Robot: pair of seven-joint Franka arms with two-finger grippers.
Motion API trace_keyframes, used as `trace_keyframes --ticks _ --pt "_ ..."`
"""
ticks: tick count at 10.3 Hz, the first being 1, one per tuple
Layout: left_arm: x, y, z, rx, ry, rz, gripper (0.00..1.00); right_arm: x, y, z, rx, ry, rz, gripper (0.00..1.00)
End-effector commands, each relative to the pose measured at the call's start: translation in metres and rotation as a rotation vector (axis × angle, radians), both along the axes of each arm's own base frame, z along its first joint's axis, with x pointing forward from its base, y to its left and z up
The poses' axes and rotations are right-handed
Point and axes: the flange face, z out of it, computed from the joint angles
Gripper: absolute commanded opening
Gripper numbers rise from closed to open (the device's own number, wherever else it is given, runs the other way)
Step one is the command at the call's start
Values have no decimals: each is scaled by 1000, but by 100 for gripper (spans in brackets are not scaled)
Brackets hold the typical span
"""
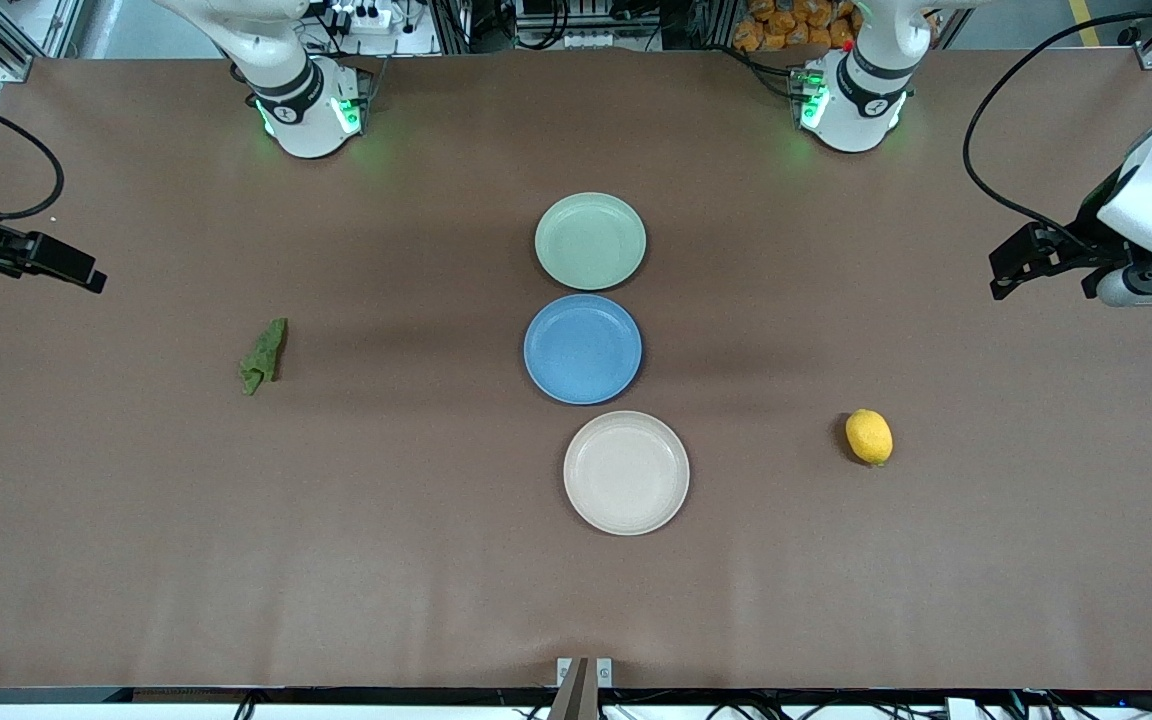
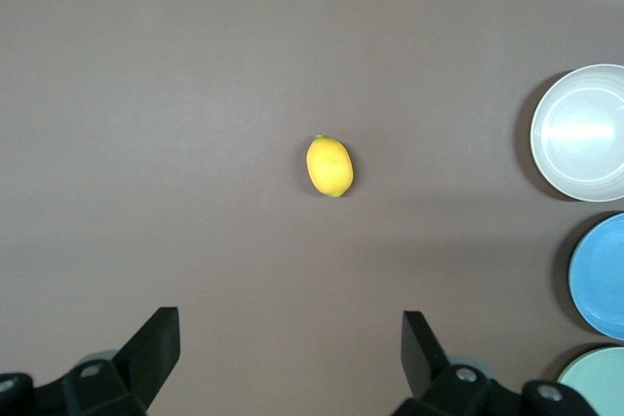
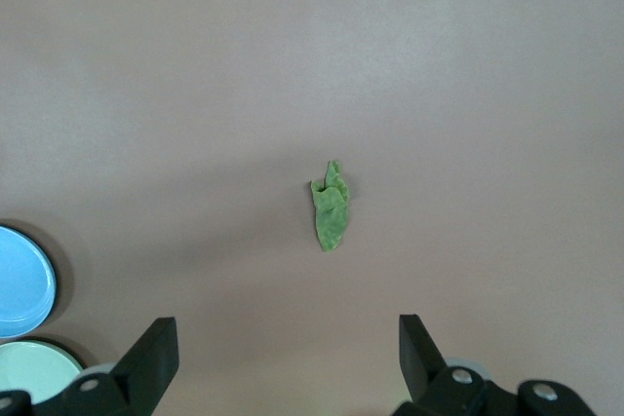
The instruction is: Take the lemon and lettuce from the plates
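Lemon point(image 1: 868, 437), bare table, 3 o'clock of beige plate point(image 1: 626, 472), firm, rollable, grip across waist; lettuce point(image 1: 265, 355), bare table, 9 o'clock of blue plate point(image 1: 583, 348), limp, pinch mid-leaf; left gripper point(image 2: 291, 343), right gripper point(image 3: 289, 343), both spread, aloft at table ends.

- No readable text, label, brand, number or sign is showing on anything in the three views.
- The small dark marks on the collars of the arm bases point(image 1: 311, 110) are showing as emblems only, too small to make out.
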Motion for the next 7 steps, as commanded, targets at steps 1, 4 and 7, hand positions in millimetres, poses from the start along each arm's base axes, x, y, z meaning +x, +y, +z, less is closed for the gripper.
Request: trace_keyframes --ticks 1,4,7 --pt "2 0 5 -13 -5 -11 100 -6 8 -1 -5 -5 16 100" --pt "2 1 7 -13 -10 -13 100 -8 7 -1 -10 -9 11 100" --pt "2 1 7 -13 -10 -17 100 -8 8 -1 -12 -7 11 100"
